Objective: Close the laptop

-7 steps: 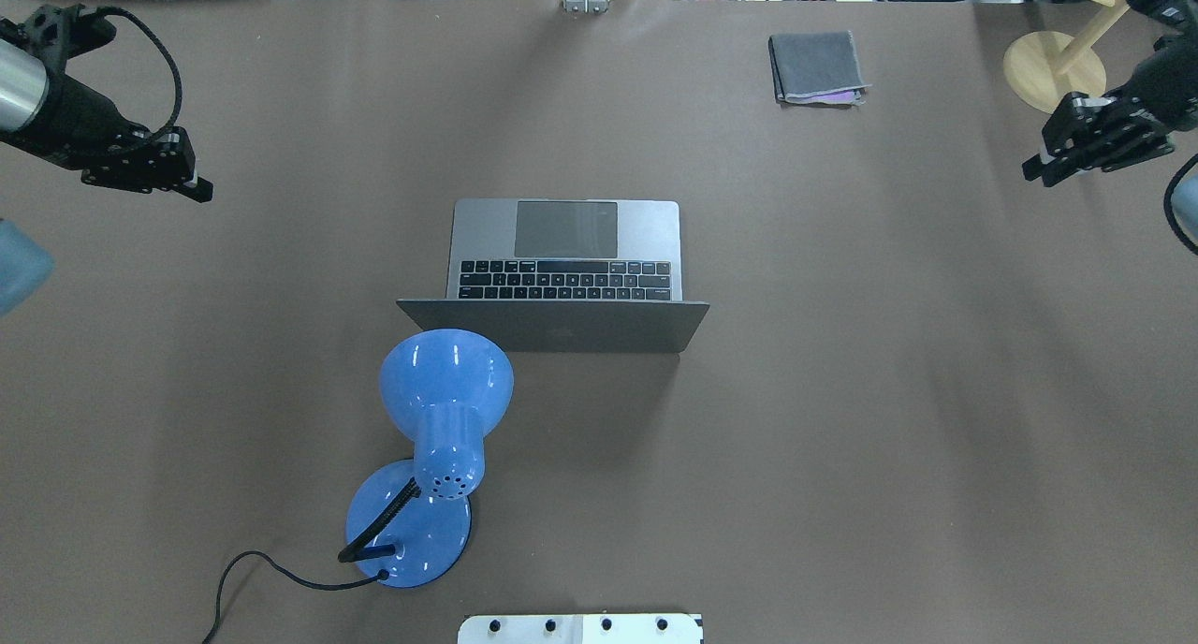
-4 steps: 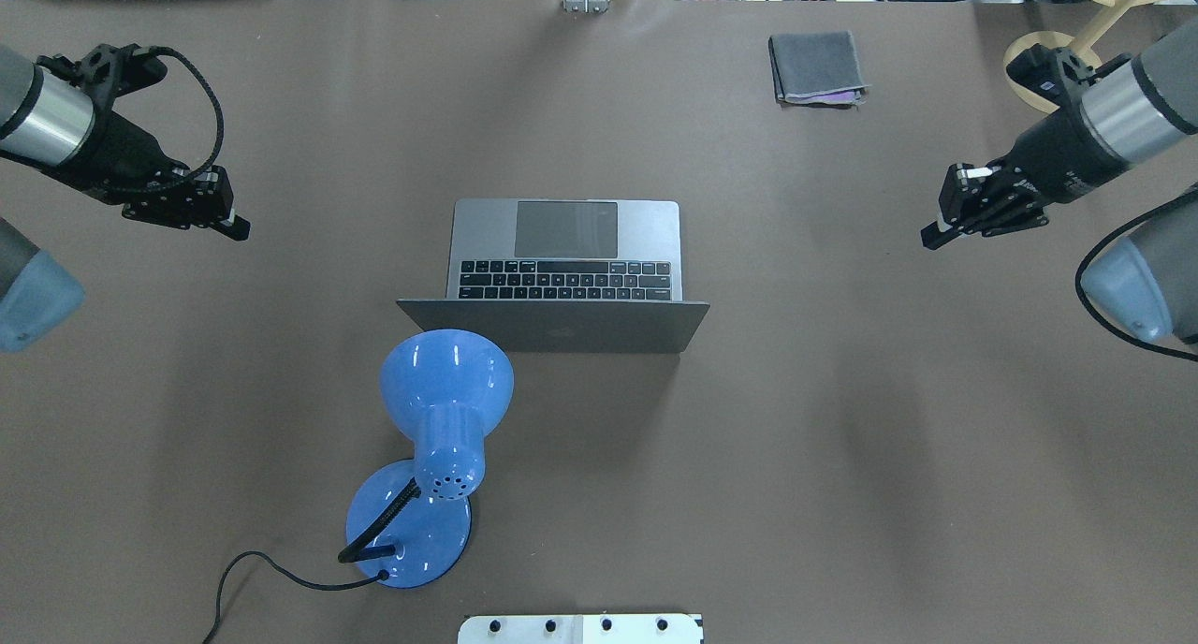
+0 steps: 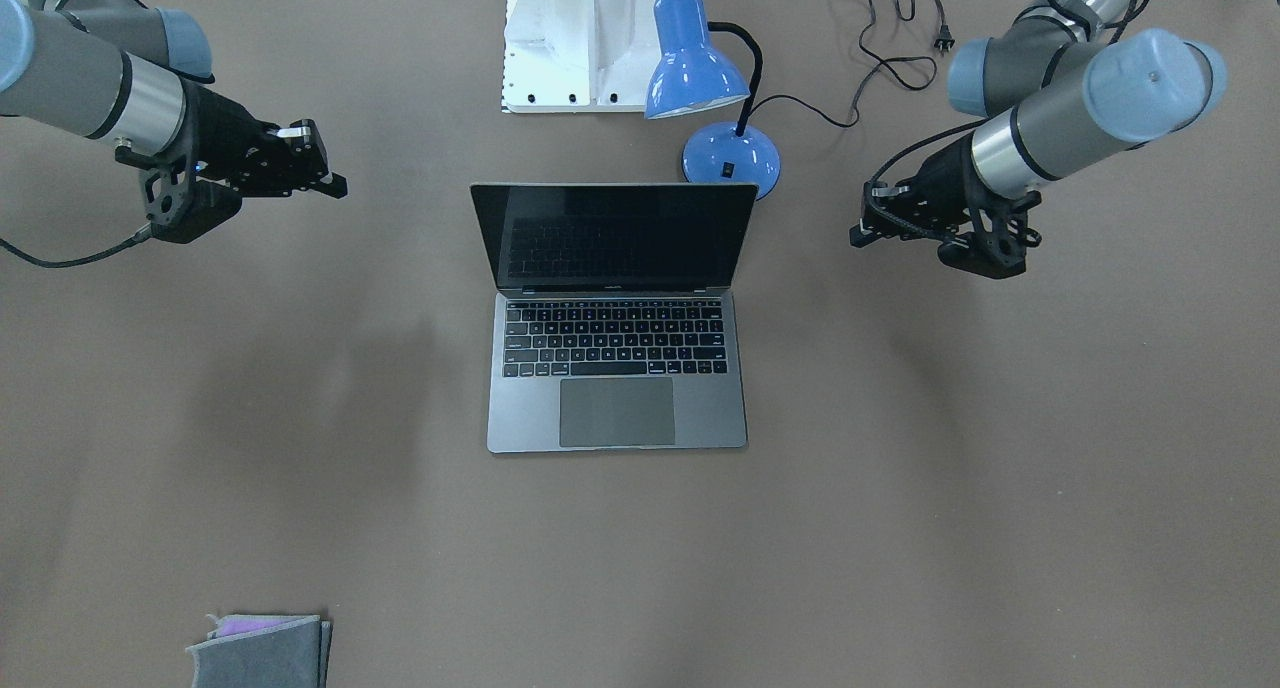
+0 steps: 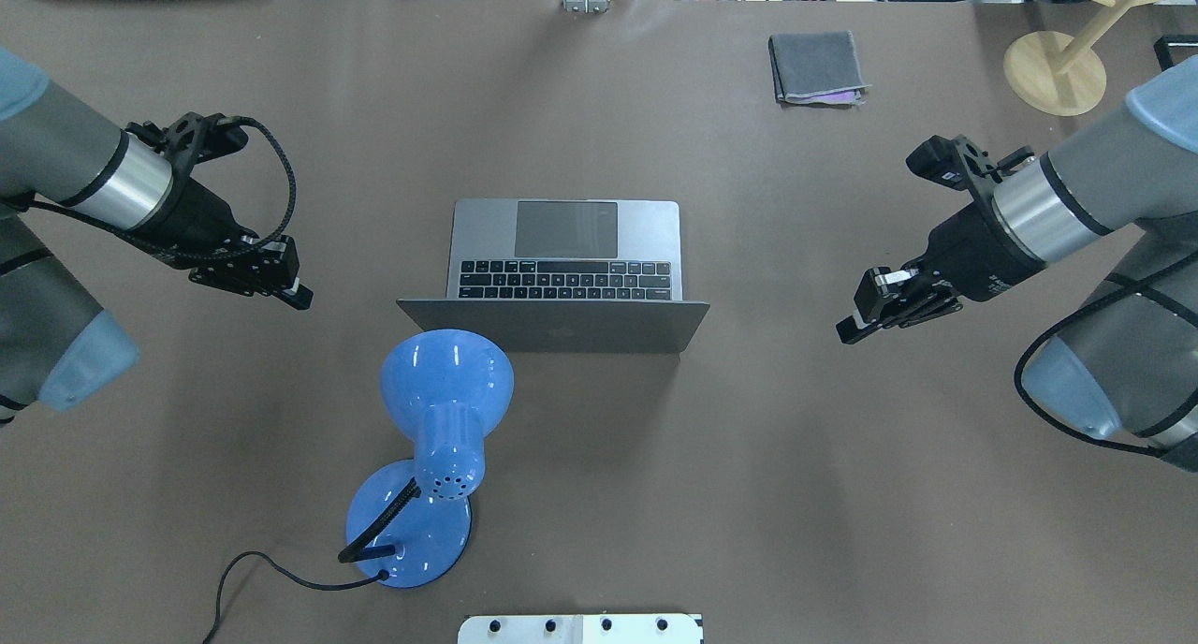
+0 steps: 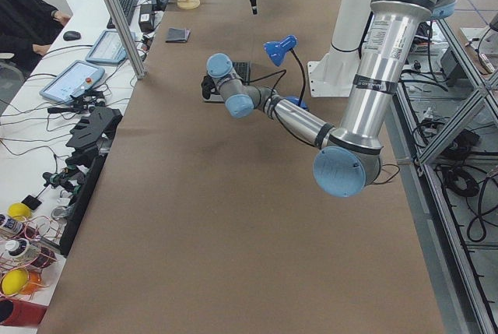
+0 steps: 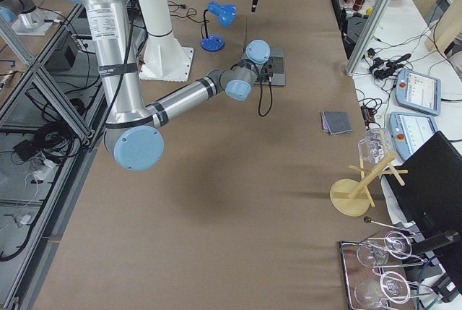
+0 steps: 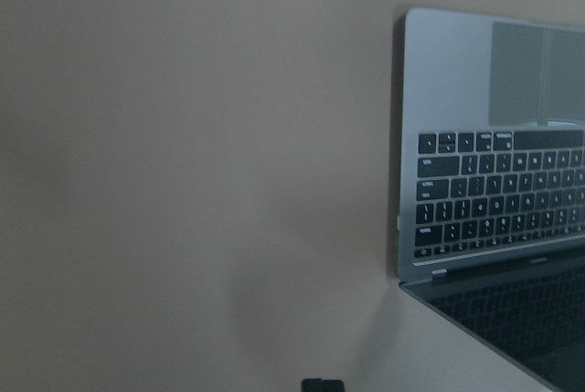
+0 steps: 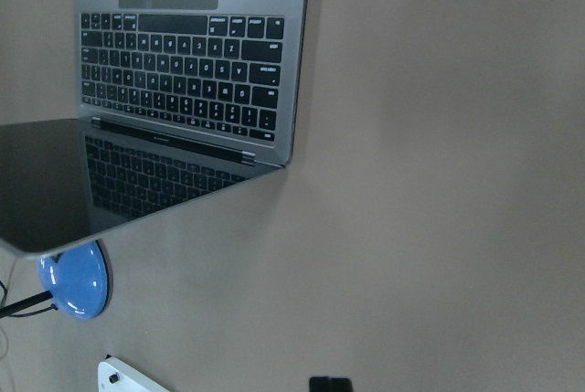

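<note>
The space-grey laptop (image 4: 565, 251) stands open in the middle of the table, its lid (image 4: 552, 326) upright on the robot's side and its dark screen (image 3: 615, 233) facing away from the robot. It also shows in the left wrist view (image 7: 484, 191) and the right wrist view (image 8: 192, 54). My left gripper (image 4: 298, 297) hovers off the laptop's left side, shut and empty. My right gripper (image 4: 848, 329) hovers off its right side, shut and empty. Neither touches the laptop.
A blue desk lamp (image 4: 445, 382) stands just behind the lid's left corner, with its cord (image 4: 253, 564) trailing left. A folded grey cloth (image 4: 816, 66) lies at the far right. A wooden stand (image 4: 1053, 71) is at the far right corner.
Both arms have swung inward and toward the robot's side, from the far table corners to either side of the laptop. The laptop and lamp have not moved.
</note>
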`<state>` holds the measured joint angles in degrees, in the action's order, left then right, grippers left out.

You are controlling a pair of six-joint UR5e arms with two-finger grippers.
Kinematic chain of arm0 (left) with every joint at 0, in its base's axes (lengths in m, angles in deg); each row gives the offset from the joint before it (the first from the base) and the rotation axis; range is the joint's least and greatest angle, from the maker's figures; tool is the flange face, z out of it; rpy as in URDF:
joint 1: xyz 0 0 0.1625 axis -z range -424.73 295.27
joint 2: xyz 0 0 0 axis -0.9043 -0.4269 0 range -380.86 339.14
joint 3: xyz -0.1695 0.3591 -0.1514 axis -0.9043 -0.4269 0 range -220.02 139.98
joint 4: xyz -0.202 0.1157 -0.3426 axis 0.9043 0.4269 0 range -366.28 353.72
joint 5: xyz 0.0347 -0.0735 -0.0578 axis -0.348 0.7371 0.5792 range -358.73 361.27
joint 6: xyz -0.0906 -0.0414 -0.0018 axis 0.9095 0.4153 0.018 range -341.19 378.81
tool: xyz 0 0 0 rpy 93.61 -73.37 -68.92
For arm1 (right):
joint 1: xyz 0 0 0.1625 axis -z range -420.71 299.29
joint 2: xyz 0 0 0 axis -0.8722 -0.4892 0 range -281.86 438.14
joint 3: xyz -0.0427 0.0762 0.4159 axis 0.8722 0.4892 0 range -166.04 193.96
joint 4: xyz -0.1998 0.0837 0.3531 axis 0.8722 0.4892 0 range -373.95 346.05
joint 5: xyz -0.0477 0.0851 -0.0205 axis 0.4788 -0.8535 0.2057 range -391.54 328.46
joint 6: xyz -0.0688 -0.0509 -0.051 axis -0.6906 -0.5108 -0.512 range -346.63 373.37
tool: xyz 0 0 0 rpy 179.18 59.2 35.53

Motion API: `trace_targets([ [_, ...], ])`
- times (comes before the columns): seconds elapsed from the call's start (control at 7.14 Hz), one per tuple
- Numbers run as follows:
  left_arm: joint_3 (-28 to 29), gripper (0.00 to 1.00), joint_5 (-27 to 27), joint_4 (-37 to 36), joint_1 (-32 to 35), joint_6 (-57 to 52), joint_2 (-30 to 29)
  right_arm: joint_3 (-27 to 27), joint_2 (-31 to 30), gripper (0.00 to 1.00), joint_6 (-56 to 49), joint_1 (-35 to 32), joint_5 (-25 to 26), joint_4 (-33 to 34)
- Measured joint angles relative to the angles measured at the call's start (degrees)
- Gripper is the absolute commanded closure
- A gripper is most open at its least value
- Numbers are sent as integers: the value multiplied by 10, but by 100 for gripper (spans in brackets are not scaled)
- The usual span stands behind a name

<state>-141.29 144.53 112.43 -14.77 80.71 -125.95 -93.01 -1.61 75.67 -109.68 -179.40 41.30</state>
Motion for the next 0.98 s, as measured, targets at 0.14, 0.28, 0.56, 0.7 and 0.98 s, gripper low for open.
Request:
trace_targets([
  [0.14,-3,100,-1,0,-17,9,-5,-3,5,100,-3,18,8,-6],
  [0.28,-8,100,-2,0,-34,13,-7,-5,13,100,-5,35,15,-9],
  [0.56,-18,100,-1,0,-64,30,-14,-6,21,100,-4,68,42,-19],
  [0.7,-19,100,-1,0,-77,52,-25,-6,24,100,-1,88,64,-29],
  [0.98,-20,100,-2,1,-88,75,-38,-5,40,100,2,109,84,-35],
])
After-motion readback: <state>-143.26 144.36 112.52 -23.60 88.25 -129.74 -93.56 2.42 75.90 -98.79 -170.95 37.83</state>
